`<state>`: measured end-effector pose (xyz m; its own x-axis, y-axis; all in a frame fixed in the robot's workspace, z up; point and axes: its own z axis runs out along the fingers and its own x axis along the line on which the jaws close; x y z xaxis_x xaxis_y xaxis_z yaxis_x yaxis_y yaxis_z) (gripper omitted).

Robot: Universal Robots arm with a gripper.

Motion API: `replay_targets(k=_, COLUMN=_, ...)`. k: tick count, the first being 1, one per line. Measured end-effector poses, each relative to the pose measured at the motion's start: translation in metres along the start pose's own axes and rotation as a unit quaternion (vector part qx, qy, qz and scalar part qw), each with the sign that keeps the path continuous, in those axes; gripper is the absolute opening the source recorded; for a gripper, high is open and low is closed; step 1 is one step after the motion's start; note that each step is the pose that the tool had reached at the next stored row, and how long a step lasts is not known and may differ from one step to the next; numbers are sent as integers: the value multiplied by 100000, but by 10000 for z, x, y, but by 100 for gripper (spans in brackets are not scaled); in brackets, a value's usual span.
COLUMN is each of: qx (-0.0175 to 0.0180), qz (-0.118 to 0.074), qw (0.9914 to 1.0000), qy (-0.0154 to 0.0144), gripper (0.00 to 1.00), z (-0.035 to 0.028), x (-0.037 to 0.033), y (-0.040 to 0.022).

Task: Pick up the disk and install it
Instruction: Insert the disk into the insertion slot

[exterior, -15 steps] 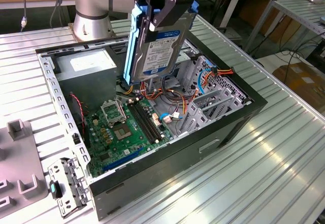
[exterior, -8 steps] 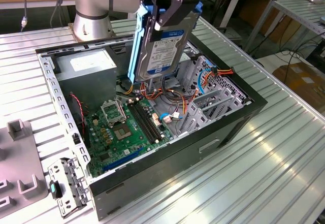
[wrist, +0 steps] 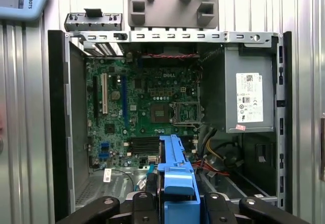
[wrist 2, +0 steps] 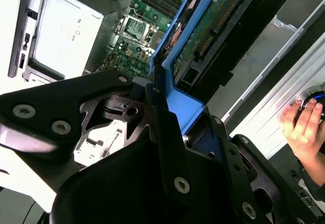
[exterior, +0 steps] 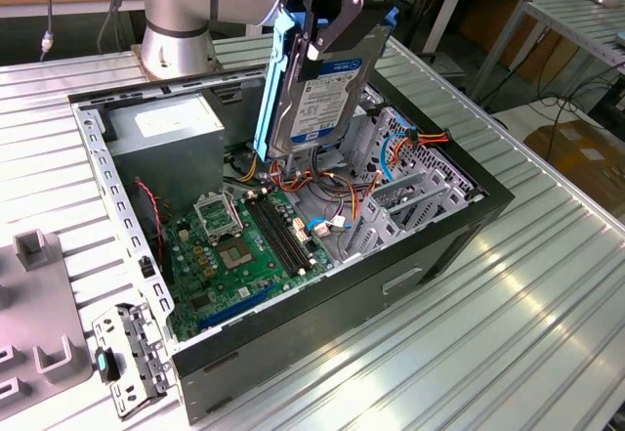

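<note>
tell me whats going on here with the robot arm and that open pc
The arm's gripper is shut on the disk and holds it nearly on end above the open computer case. The disk hangs over the interior, between the motherboard and the drive cage, and is not yet seated in any bay. In the second wrist view a person's hand rests on a small round device.

The work surface is a ribbed aluminium table [exterior: 527, 333]. At the exterior view's far right stands a metal-framed bench [exterior: 576, 25]. A cardboard box [exterior: 586, 157] lies on the floor [exterior: 522, 120] below it.
</note>
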<state>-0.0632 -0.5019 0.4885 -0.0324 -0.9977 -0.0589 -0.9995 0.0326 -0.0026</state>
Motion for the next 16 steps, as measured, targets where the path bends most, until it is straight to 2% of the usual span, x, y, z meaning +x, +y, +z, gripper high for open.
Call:
replay_targets(k=5, qx=0, qz=0, qw=100000, qy=2, gripper=37, z=-5, x=142, y=-5)
replay_targets(k=9, qx=-1, qz=-3, qw=100000, qy=11, gripper=37, z=-8, x=224, y=-9)
replay_targets(k=16, qx=-1, qz=0, qw=100000, qy=10, gripper=37, z=-8, x=260, y=-38)
